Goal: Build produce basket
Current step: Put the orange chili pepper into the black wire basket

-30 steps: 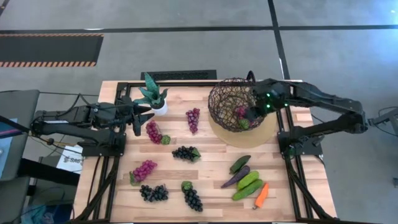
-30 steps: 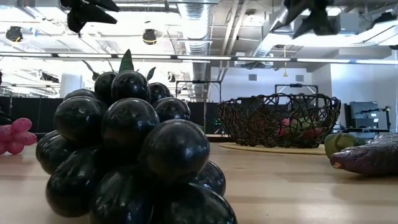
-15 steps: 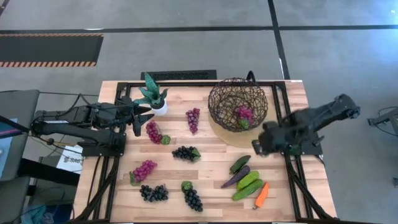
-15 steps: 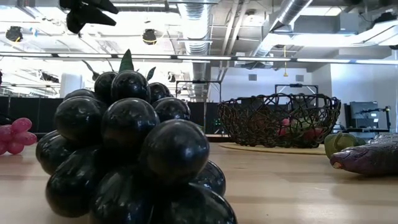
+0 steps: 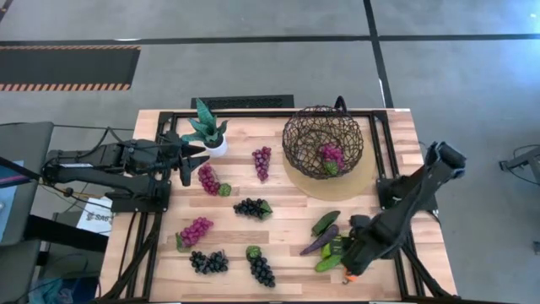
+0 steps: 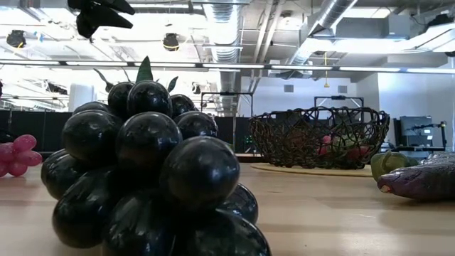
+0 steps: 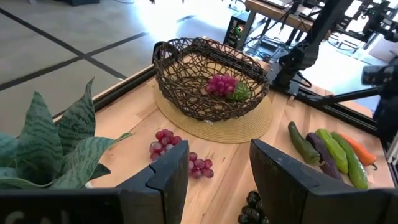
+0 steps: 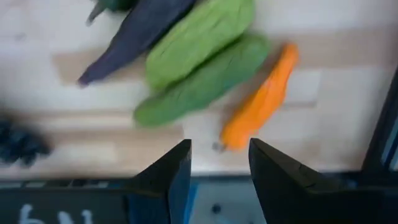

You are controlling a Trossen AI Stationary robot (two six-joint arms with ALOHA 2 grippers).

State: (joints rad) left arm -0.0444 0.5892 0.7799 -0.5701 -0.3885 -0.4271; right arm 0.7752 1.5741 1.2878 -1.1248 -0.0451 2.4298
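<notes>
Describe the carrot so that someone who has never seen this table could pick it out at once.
Start at the wire basket on its tan disc, then go to the table's opposite edge on that side, where a cluster of long vegetables lies under the right pincer. The carrot is the outermost piece, beside a green cucumber. It is the only orange one among green and purple neighbours.

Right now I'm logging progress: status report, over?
Right gripper open above orange carrot, empty. Left gripper open, waiting near potted plant. Round dark wire basket holds one magenta grape bunch. Nothing blocking.
</notes>
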